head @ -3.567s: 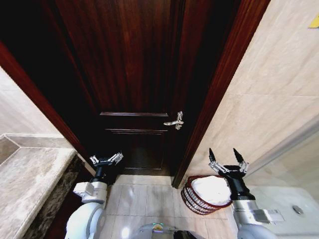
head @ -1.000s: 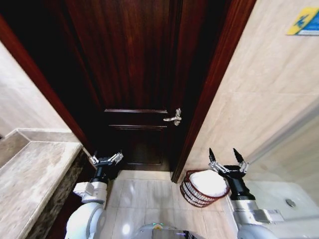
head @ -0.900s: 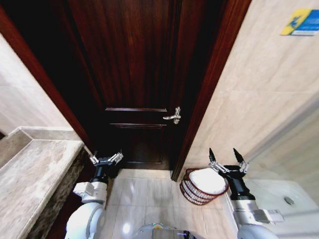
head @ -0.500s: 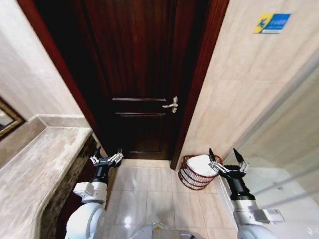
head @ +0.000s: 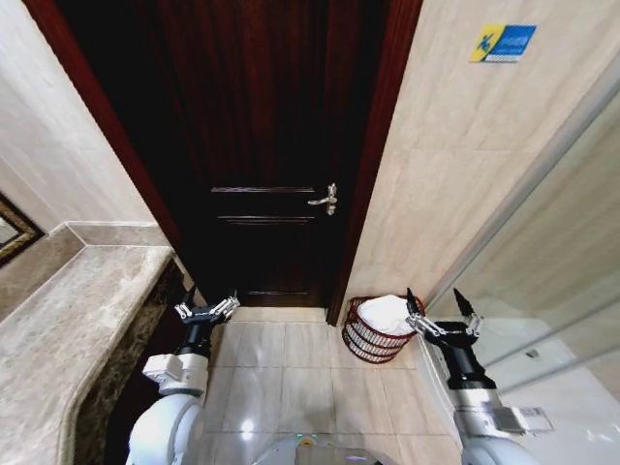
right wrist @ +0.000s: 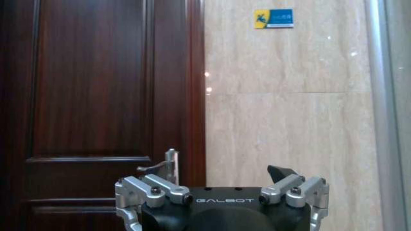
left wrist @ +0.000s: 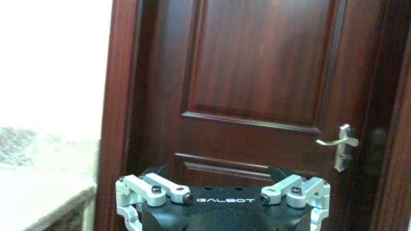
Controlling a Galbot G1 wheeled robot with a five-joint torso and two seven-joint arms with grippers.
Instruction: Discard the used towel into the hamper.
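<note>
The hamper (head: 366, 339), a small round reddish-brown woven basket, stands on the tiled floor in the corner between the door frame and the beige wall. A white towel (head: 386, 312) lies inside it, heaped to the rim. My right gripper (head: 434, 302) is raised just right of the hamper, open, with nothing between its fingers. My left gripper (head: 206, 308) is raised on the left in front of the door's lower panel, open and empty too.
A dark wooden door (head: 271, 145) with a silver lever handle (head: 325, 201) stands shut ahead. A marble counter (head: 68, 329) runs along the left. A glass partition (head: 552, 281) lines the right. Free tiled floor (head: 281, 368) lies between the arms.
The whole picture has shifted: the camera has moved, so the hamper now looks smaller and farther off and more of the wall and sign shows. Both grippers keep the same open pose.
</note>
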